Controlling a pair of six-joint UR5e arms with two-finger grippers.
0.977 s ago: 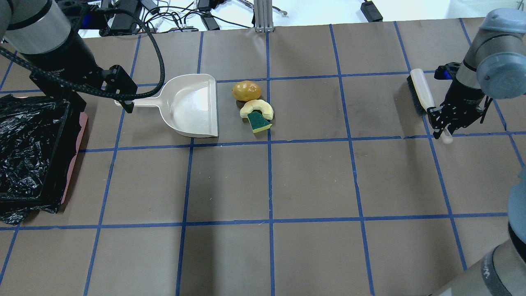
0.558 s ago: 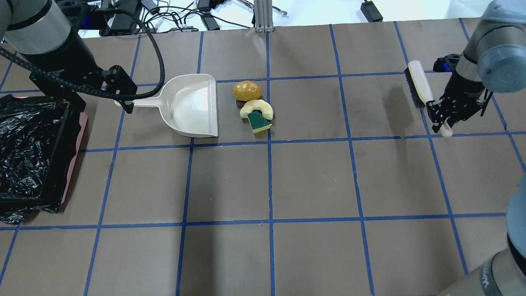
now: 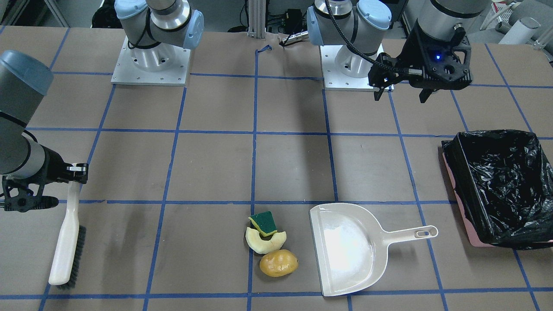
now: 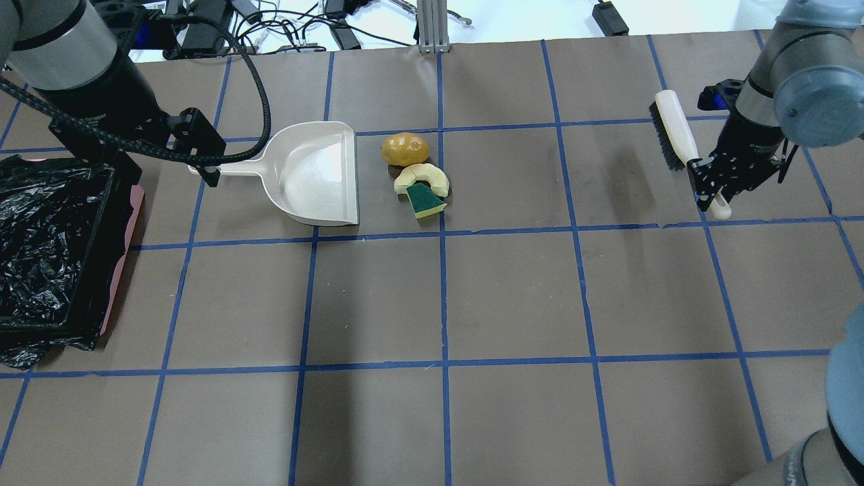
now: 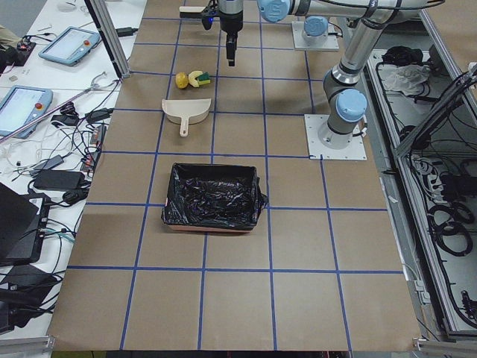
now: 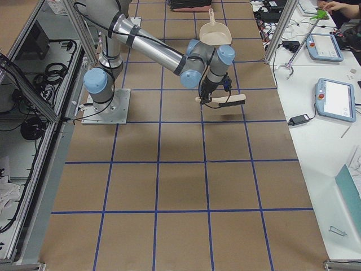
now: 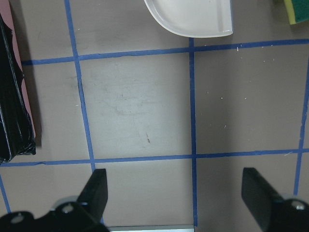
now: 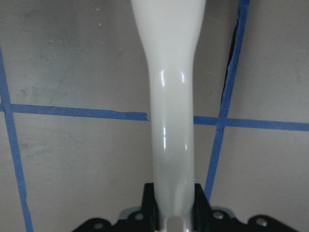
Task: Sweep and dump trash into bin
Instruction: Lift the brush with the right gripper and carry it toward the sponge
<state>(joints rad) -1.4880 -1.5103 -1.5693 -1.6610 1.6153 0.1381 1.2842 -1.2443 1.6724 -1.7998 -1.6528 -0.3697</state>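
Note:
The trash lies together mid-table: a potato-like lump (image 4: 405, 148), a pale fruit slice (image 4: 422, 177) and a green-topped sponge piece (image 4: 425, 200), just right of the beige dustpan (image 4: 314, 172) and its open mouth. The bin (image 4: 47, 250), pink with a black bag, stands at the left edge. My left gripper (image 4: 170, 169) hangs open and empty above bare table on my side of the dustpan; its fingers (image 7: 96, 193) spread wide in the wrist view. My right gripper (image 4: 715, 182) is shut on the white handle of the brush (image 4: 675, 131), held off the table at the far right, bristles toward the trash.
Blue tape lines grid the brown table. Cables and power bricks (image 4: 283, 27) lie beyond the far edge, with a metal post (image 4: 432, 27) at its middle. The two arm bases (image 3: 151, 60) stand on the robot's side.
My right gripper has carried the brush up off the table, toward the far edge and slightly left. The left arm, dustpan and trash have not moved.

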